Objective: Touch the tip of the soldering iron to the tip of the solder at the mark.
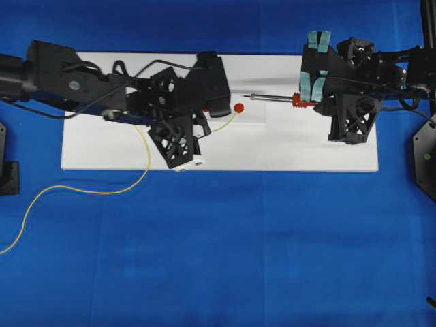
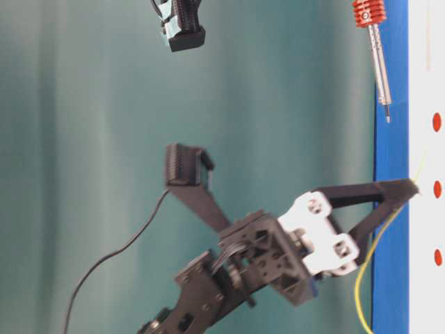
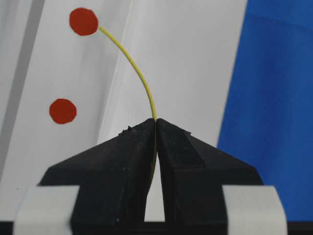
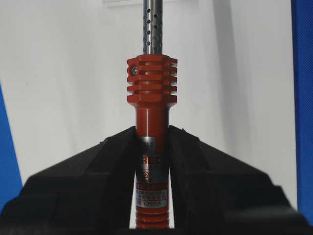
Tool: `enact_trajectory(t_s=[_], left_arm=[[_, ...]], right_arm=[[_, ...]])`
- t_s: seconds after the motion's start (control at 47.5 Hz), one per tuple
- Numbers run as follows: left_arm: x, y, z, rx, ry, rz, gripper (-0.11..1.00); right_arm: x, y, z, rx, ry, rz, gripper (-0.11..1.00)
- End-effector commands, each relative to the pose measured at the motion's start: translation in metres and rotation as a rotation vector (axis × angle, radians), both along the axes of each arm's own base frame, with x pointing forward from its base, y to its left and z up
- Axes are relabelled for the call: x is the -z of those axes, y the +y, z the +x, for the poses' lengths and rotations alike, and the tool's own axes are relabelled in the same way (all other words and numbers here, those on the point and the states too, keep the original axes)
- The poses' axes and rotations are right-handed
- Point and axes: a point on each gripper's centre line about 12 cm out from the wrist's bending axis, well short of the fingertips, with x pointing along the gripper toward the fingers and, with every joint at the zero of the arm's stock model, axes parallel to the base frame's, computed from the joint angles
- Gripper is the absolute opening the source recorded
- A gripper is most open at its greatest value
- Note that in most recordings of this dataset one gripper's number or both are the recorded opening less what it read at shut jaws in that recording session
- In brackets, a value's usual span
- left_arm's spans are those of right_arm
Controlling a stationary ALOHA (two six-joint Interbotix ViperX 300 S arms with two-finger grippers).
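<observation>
While clamped in opposing end effectors, solder [image 3: 139, 73] and soldering iron [image 4: 152, 142] apart.

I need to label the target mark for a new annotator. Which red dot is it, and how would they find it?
Start at the white board on the blue cloth, then follow the solder, the thin yellow wire leaving the left gripper. Its free end is beside one red dot; the neighbouring red dot has no wire reaching it.

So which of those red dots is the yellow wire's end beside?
The solder tip is beside the upper red dot in the left wrist view; the lower red dot sits apart, untouched.
</observation>
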Motion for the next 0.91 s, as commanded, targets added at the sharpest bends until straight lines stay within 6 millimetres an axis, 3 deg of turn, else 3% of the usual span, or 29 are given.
enact_trajectory(t_s=[0.0,0.463,0.884], left_arm=[[-0.012,0.005,0.007,-0.008,-0.038,0.007,0.02],[0.005,0.010,0.013,-0.022,-0.008,0.000,0.02],[0.005,0.003,0.014,-0.006,-0.006,0.000,0.02]], right_arm=[[-0.004,-0.001,0.002,0.001,-0.020,-0.007,0.06],[0.003,0.000,0.001,-0.002,-0.025,-0.007,0.06],[0.007,-0.001,0.005,-0.003,-0.008,-0.004,0.06]])
